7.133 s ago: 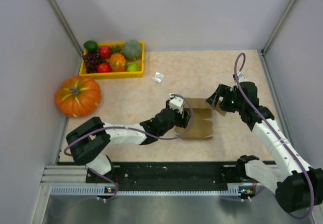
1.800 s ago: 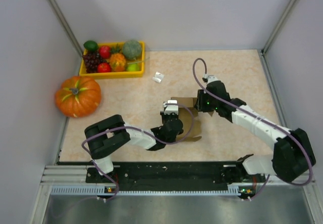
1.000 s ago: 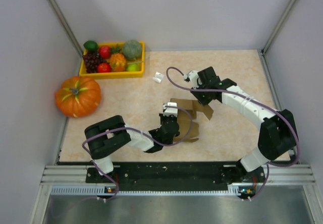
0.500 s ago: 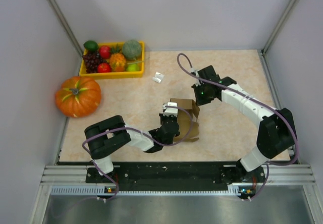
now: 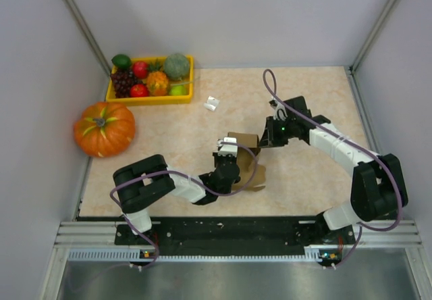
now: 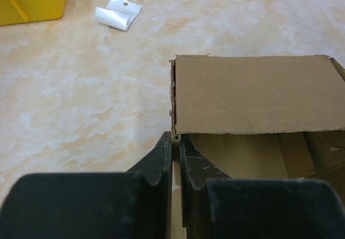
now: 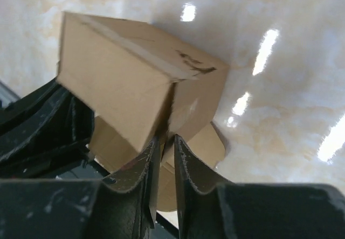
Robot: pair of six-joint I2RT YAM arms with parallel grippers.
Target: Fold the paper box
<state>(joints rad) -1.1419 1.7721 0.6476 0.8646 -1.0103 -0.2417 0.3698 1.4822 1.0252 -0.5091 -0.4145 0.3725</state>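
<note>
Half a second ago the right pincer [image 5: 268,140] hangs off the paper box [image 5: 254,174] at its 1 o'clock; now we find it down at the box's 3 o'clock edge. The flap that juts out to the right a second ago is no longer spread on the tabletop [image 5: 317,97]. The left arm and the box keep their place.

In the right wrist view the right pincer is clenched on a cardboard edge under the box's corner, with only a sliver between the fingers. In the left wrist view the left pincer [image 6: 176,141] is likewise clenched, grasping the thin upright wall at the box's near left corner, and the far flap lies folded over the open inside.

The box stands just toward 6 o'clock of the tabletop's middle, between the two pincers.

We count one paper box and two arms. There is one small white object [image 5: 212,103] at 11 o'clock of the box, well apart. One pumpkin [image 5: 104,128] sits at the tabletop's 9 o'clock edge. One yellow tray [image 5: 150,99] at 10 o'clock holds what we count as seven pieces of fruit.
</note>
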